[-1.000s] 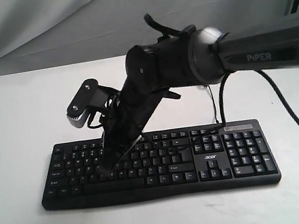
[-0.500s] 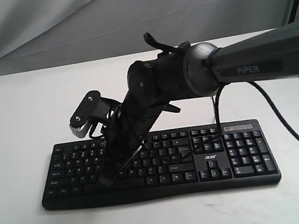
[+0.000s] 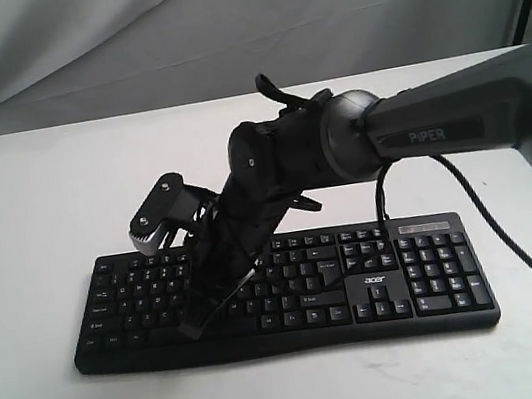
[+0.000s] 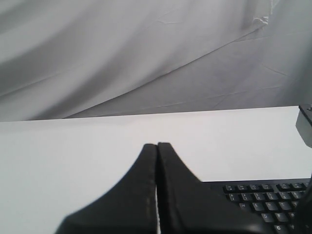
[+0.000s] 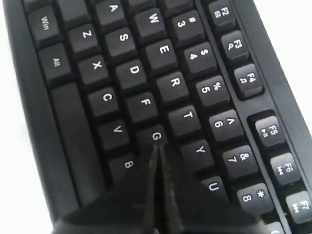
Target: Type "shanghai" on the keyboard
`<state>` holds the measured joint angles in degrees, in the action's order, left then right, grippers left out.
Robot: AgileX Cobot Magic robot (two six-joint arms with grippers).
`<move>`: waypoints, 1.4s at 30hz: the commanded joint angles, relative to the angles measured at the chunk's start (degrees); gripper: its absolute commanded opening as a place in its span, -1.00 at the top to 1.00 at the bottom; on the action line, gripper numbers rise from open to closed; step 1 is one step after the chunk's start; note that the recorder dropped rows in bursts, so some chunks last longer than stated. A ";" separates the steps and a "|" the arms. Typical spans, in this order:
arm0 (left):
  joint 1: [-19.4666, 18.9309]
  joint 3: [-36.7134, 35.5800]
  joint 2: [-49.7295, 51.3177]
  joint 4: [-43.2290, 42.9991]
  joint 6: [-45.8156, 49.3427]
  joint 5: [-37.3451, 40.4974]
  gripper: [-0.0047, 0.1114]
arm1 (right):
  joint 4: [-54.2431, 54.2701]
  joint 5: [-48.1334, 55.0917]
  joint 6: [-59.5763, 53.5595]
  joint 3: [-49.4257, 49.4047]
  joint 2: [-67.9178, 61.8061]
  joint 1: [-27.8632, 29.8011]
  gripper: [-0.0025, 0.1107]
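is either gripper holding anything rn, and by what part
Nothing is held. The left gripper and right gripper both have fingers shut together, empty; the right one's tip is at the G key of the keyboard.
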<state>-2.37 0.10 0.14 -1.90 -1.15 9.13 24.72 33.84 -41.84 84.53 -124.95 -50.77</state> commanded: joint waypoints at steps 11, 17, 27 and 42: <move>0.37 -0.10 -0.14 0.11 -0.15 -0.33 0.92 | -3.41 4.99 0.24 12.01 -0.20 -1.25 0.96; 0.37 -0.10 -0.14 0.11 -0.15 -0.33 0.92 | -3.23 10.13 0.24 24.69 -8.19 -4.18 0.96; 0.37 -0.10 -0.14 0.11 -0.15 -0.33 0.92 | -3.39 19.67 2.25 40.54 -18.56 -5.43 0.96; 0.37 -0.10 -0.14 0.11 -0.15 -0.33 0.92 | -6.39 21.97 4.60 40.54 -18.79 -5.43 0.96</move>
<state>-2.37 0.10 0.14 -1.90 -1.15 9.13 18.99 55.25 -37.50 124.69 -144.12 -56.12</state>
